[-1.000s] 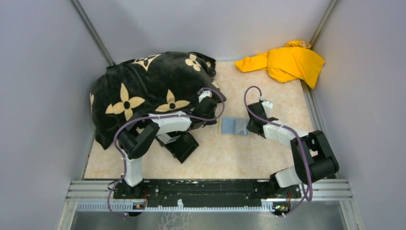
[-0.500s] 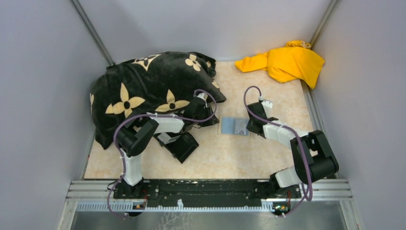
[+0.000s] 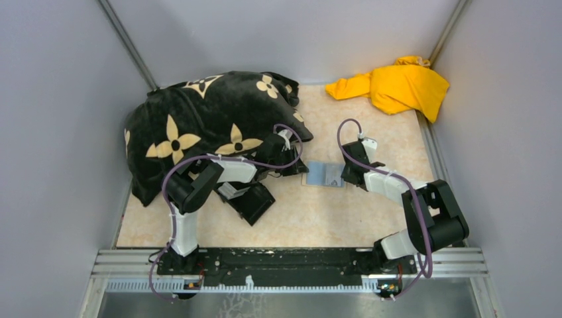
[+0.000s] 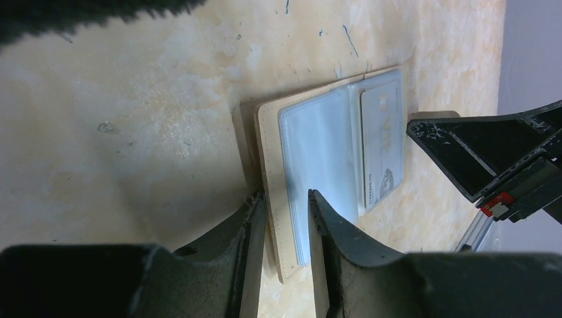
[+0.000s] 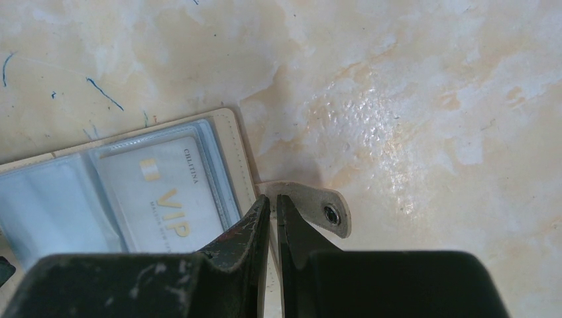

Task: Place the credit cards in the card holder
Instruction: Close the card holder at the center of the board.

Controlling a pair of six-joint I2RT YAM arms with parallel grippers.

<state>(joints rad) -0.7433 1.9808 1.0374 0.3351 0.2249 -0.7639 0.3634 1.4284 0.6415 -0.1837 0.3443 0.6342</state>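
Black flowered cloth (image 3: pixel 199 112) crowds left gripper (image 4: pixel 285 202), jaws apart at card holder (image 4: pixel 325 159); right gripper (image 5: pixel 273 199) pinches its edge.

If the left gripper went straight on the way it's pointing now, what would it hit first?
The card holder, most likely. The left gripper is open with its fingers over the holder's near end, so going straight on it should meet that tan edge first, though how high it sits is unclear.
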